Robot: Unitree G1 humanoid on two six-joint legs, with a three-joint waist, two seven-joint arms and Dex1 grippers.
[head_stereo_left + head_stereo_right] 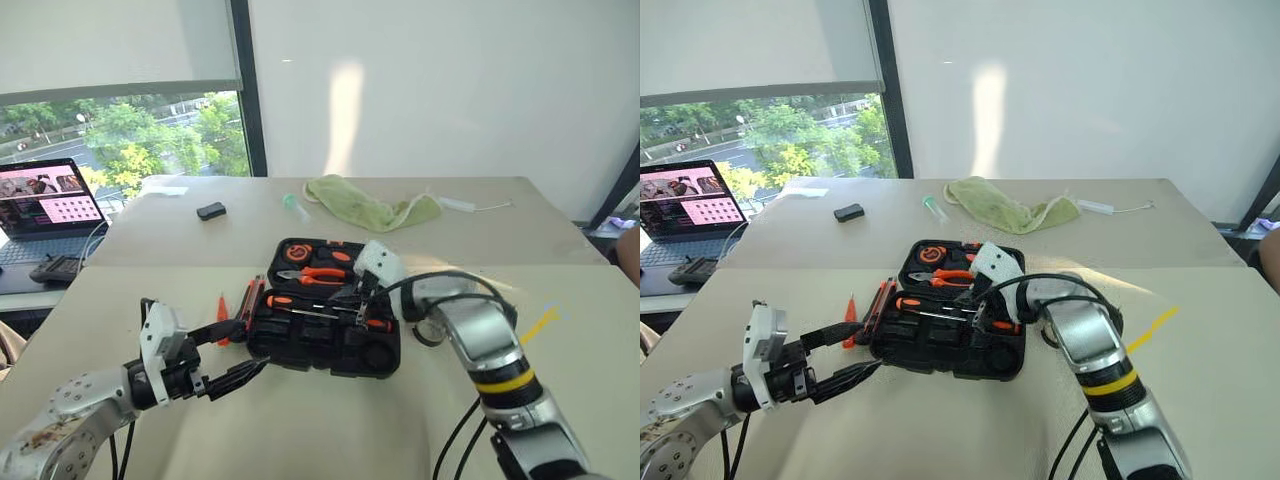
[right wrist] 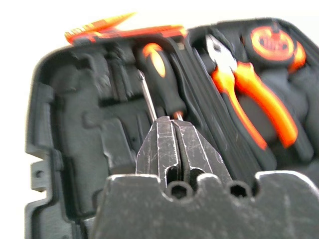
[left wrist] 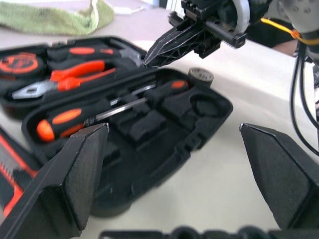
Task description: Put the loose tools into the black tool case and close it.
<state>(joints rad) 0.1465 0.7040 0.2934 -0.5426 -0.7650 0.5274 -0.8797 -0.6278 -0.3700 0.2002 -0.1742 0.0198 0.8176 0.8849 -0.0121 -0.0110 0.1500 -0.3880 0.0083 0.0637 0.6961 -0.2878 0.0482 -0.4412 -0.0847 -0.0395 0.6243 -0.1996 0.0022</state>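
Tables carry the open black tool case (image 1: 325, 330), screwdrivers (image 3: 99, 112) slotted in its near half; utility knife (image 1: 251, 298) and tester pen (image 1: 222, 312) lie beside it, unpacked. Left gripper (image 1: 228, 352), fingers spread, waits near them; right gripper (image 2: 177, 149), fingers pressed together and empty, hovers over the screwdrivers.

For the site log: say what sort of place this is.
Probably an office or lab: pale tables pushed together by a large window overlooking trees, an open laptop at the side, and an open tool case laid out for work.
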